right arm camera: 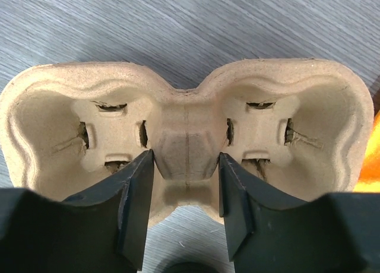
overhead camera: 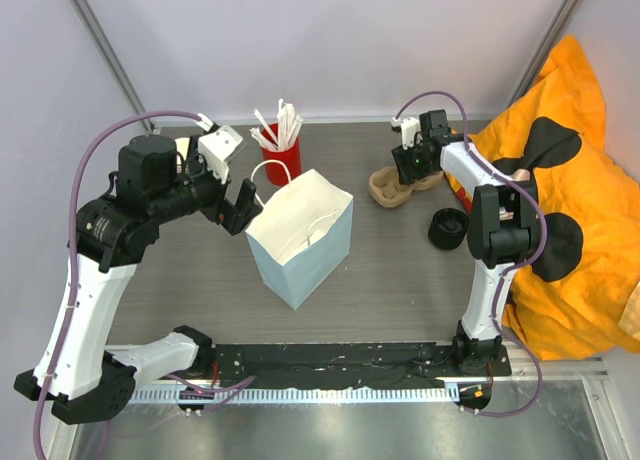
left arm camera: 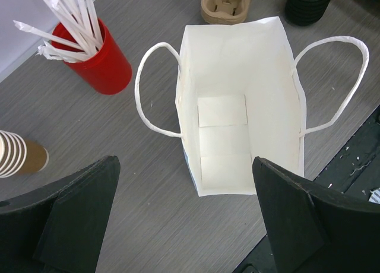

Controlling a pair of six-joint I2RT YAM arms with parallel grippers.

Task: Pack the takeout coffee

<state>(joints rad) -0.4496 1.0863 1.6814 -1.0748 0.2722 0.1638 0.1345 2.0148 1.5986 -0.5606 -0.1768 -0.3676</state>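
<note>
Top view: on the table (overhead camera: 400,270) are one open white bag (overhead camera: 300,240), one red cup (overhead camera: 283,160) of white sticks behind it, one two-well carrier (overhead camera: 392,187) and one black round item (overhead camera: 448,228).

Left wrist: the left tool (left arm camera: 184,166) hangs wide open and empty over the bag. A stack of takeout coffee cups stands upright on the table at the left edge, with several rims showing.

Right wrist: the right tool (right arm camera: 185,160), partly open, straddles the carrier's middle rib. Whether it grips the rib cannot be told.

Ahead of the wide-spread left gripper (left arm camera: 185,165) the white bag (left arm camera: 237,59) gapes unobstructed between its handles (left arm camera: 141,101), a red cup (left arm camera: 110,68) stands off leftward, and the ridge of the carrier (right arm camera: 309,71) fills, perhaps touching, the gap of the right gripper (right arm camera: 186,163).
</note>
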